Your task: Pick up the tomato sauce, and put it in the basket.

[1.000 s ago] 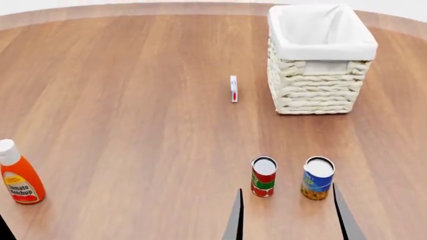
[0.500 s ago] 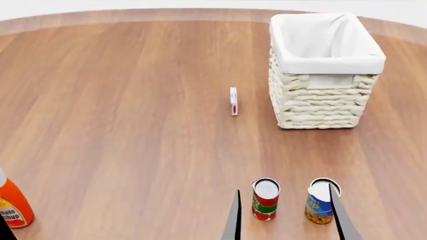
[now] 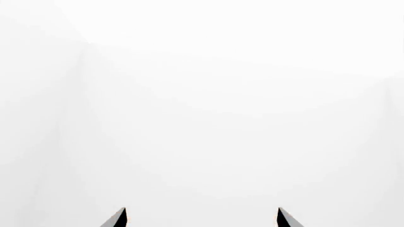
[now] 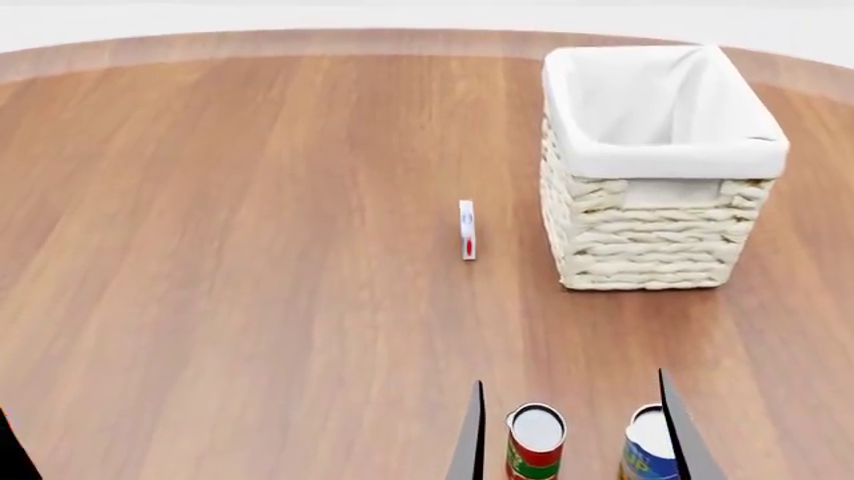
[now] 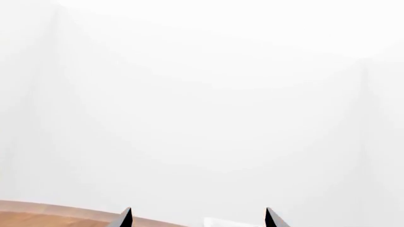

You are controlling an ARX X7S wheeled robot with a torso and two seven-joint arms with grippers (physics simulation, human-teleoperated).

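Head view: right gripper (image 4: pixel 571 440), fingers spread and empty, is still above and short of red-and-green tin can (image 4: pixel 535 442); you keep moving forward to the table

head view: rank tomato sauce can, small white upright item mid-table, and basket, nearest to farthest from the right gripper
1. tomato sauce: below and ahead of the right gripper fingertips, at the near table edge.
2. small white item: mid-table, beyond the can, slightly toward the robot's left.
3. basket: far right; its near wall is about level with the white item, so 2 and 3 are close.

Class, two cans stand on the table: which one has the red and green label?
The tomato sauce, left of the blue-and-yellow can in the head view.
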